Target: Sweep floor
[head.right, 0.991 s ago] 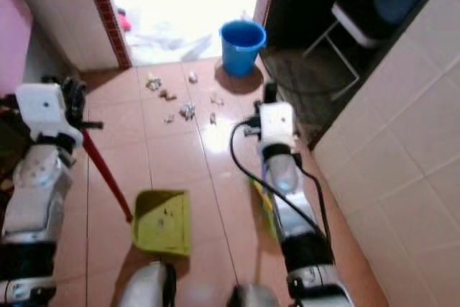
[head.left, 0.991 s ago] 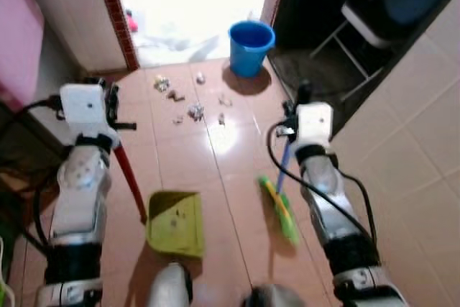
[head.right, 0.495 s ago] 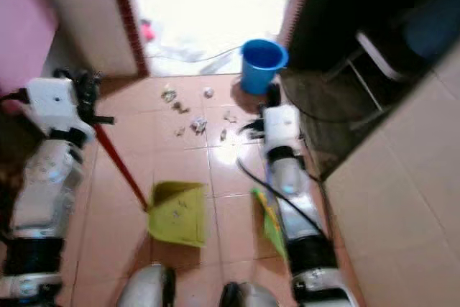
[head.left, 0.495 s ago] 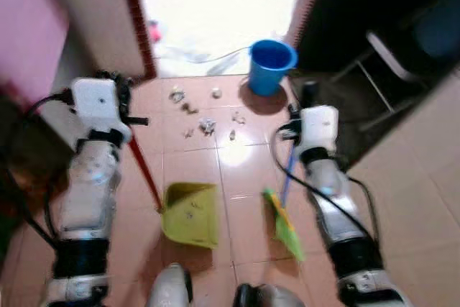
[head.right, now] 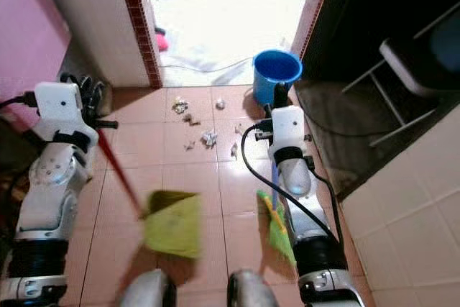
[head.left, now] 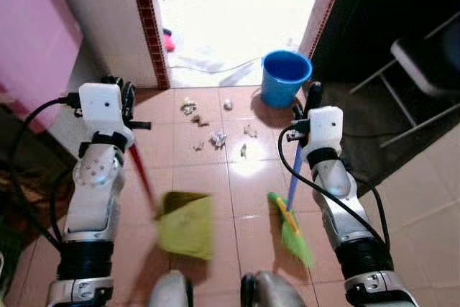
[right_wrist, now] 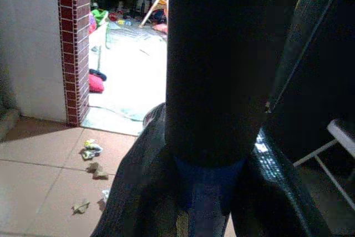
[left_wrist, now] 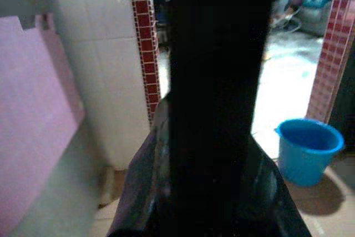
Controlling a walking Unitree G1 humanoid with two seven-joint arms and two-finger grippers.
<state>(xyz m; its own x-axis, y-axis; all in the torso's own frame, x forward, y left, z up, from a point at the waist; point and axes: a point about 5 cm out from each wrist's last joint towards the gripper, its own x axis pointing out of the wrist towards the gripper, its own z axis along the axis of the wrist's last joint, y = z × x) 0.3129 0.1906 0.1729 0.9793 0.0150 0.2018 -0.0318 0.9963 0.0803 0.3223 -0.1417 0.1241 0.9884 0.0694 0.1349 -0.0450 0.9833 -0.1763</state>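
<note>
My left gripper (head.left: 125, 97) is shut on the red handle (head.left: 142, 177) of a green dustpan (head.left: 188, 226), which hangs blurred low over the tiles by my feet. On the other side, my right gripper (head.left: 313, 98) is shut on the blue handle (head.left: 293, 181) of a broom, whose green bristles (head.left: 296, 233) rest on the floor. Several scraps of crumpled litter (head.left: 217, 134) lie scattered on the tiles just ahead, between the two arms. In the right wrist view the blue handle (right_wrist: 207, 195) runs up between the fingers, and litter (right_wrist: 91, 149) lies beyond.
A blue bucket (head.left: 286, 77) stands by the doorway, right of the litter. A brick-trimmed white wall (head.left: 147, 26) and a pink panel (head.left: 29, 41) close the left side. A folding chair (head.left: 424, 62) stands in the dark area on the right. A bright floor lies beyond the doorway.
The whole picture has shifted as I walk toward the doorway, so litter and bucket sit nearer. The dustpan now shows blurred, swinging on its handle. Both grips are unchanged.
</note>
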